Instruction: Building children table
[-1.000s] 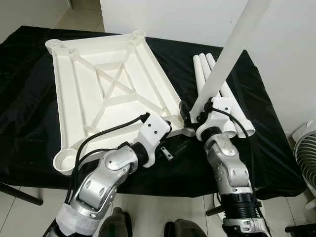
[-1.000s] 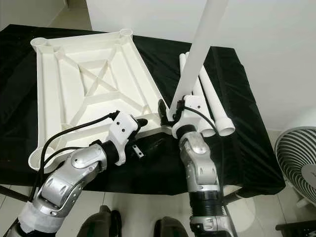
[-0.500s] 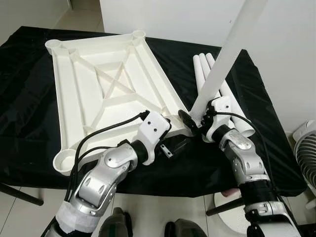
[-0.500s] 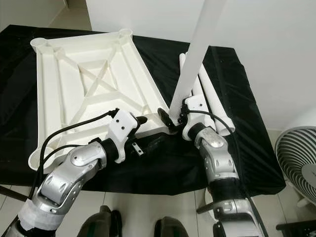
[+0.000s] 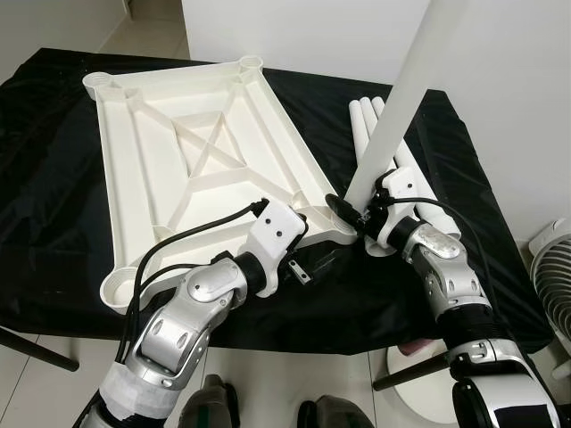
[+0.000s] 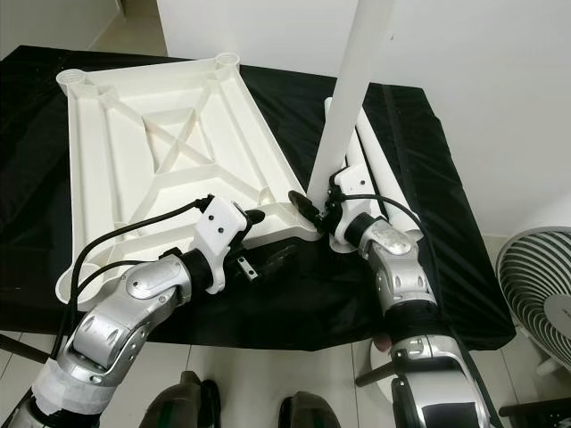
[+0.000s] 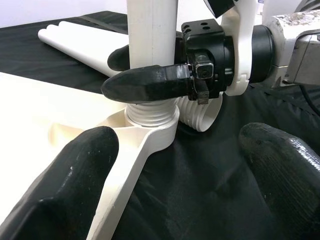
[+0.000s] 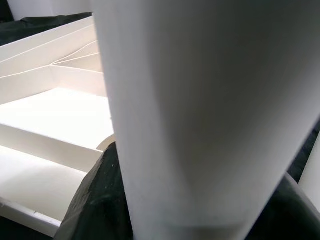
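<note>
Black cloth (image 5: 53,205) covers the work surface in front of you, with a white wall behind and pale floor tiles at the far left.

One white table top (image 5: 178,152) lies upside down on the cloth, ribs facing up, reaching from the far left corner toward the near middle. It has four round corner sockets; three are open.

At the fourth, nearest the cloth's centre, your right gripper (image 5: 350,207) is clamped around one white leg tube (image 5: 401,98), which stands nearly upright with its threaded end seated in that socket (image 7: 151,116).

Three more white leg tubes (image 5: 366,125) lie side by side on the cloth behind your right arm, toward the right edge.

Your left gripper (image 7: 180,165) hovers just in front of the same corner, fingers (image 7: 65,175) spread wide and gripping nothing.

One white fan (image 6: 540,299) stands on the floor off the right edge.
</note>
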`<state>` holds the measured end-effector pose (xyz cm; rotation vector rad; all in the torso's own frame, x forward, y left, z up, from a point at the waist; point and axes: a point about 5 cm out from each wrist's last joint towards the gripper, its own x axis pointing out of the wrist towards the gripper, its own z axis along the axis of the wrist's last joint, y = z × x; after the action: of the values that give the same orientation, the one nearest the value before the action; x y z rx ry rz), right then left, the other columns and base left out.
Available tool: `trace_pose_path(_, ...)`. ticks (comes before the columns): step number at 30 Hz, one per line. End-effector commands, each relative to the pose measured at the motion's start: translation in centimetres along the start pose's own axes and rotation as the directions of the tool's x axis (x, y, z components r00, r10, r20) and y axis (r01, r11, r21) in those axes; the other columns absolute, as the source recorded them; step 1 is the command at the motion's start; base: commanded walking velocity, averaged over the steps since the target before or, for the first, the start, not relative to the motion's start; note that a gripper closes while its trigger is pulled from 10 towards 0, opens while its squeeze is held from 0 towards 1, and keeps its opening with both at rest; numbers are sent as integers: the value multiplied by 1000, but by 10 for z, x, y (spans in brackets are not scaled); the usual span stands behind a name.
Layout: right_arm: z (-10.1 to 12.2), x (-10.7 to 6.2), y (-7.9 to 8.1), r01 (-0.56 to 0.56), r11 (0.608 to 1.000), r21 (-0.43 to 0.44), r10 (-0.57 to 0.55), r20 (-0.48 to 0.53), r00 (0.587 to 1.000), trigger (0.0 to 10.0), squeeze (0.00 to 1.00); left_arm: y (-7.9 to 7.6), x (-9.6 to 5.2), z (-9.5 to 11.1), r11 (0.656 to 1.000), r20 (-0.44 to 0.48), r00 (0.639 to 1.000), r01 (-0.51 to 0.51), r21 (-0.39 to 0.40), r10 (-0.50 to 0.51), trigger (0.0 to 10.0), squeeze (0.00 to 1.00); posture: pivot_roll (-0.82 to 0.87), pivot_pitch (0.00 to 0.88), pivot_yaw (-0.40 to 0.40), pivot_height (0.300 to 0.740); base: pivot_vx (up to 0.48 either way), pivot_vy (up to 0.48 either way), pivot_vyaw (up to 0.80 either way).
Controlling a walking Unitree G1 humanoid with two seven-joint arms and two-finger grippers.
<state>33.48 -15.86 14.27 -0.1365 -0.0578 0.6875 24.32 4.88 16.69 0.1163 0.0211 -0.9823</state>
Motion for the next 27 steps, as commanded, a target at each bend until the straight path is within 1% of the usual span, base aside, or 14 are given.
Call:
trace_pose_path(1,-4,-1,-1,-10,1000,-10,9,-21,1000,0,0,-1,0,-3,1000,-14,1000,1,-8,-1,10000,0,-32,51,-16,740,0,0,0)
trace_pose_path(4,-6,-3,-3,13,1000,5,-13,-24,1000,0,0,-1,0,-7,1000,-25,1000,1,-12,-1,10000,0,-35,55,-17,740,0,0,0)
trace_pose_path(5,-8,-3,-3,33,999,3,-33,-36,999,4078,0,-1,0,-8,1000,-30,1000,0,-11,-1,10000,0,-35,57,-19,740,0,0,0)
trace_pose_path(6,-10,-4,-3,62,998,24,-61,-38,997,10000,0,-2,0,-9,1000,-32,999,1,-12,-1,10000,0,-34,57,-21,740,0,0,0)
trace_pose_path(9,-12,-3,-1,94,994,48,-92,-40,995,10000,0,-2,0,-9,1000,-34,999,1,-13,-2,10000,0,-34,57,-21,740,0,0,0)
trace_pose_path(10,-13,-2,5,120,990,74,-118,-35,992,10000,0,-2,-1,-9,1000,-36,999,1,-14,-2,10000,0,-34,58,-21,740,0,0,0)
trace_pose_path(12,-13,-2,5,120,990,74,-118,-35,992,10000,0,-2,-1,-9,1000,-36,999,1,-14,-2,10000,0,-34,58,-21,740,0,0,0)
trace_pose_path(16,-14,-1,14,161,981,104,-159,-22,987,10000,0,-3,-1,-10,1000,-38,999,2,-15,-3,10000,0,-35,56,-20,740,0,0,0)
trace_pose_path(18,-11,2,19,290,945,153,-289,-25,957,10000,0,-3,-1,-11,1000,-40,999,10,-15,-11,10000,0,-40,54,-17,740,0,0,0)
trace_pose_path(20,-10,3,22,380,905,193,-381,-34,924,10000,0,-4,-1,-11,1000,-42,999,16,-15,-16,10000,0,-40,53,-16,740,0,0,0)
trace_pose_path(21,-10,3,22,380,905,193,-381,-34,924,10000,0,-4,-1,-11,1000,-42,999,16,-15,-16,10000,0,-40,53,-16,740,0,0,0)
trace_pose_path(24,-8,4,27,447,870,206,-449,-43,893,10000,0,-5,-1,-11,1000,-42,999,21,-15,-22,10000,0,-42,52,-18,740,0,0,0)
trace_pose_path(25,-8,4,27,447,870,206,-449,-43,893,10000,0,-5,-1,-11,1000,-42,999,21,-15,-22,10000,0,-42,52,-18,740,0,0,0)
trace_pose_path(27,-6,4,34,500,837,222,-501,-57,864,10000,0,-6,-1,-11,1000,-41,999,24,-15,-25,10000,0,-42,50,-18,740,0,0,0)
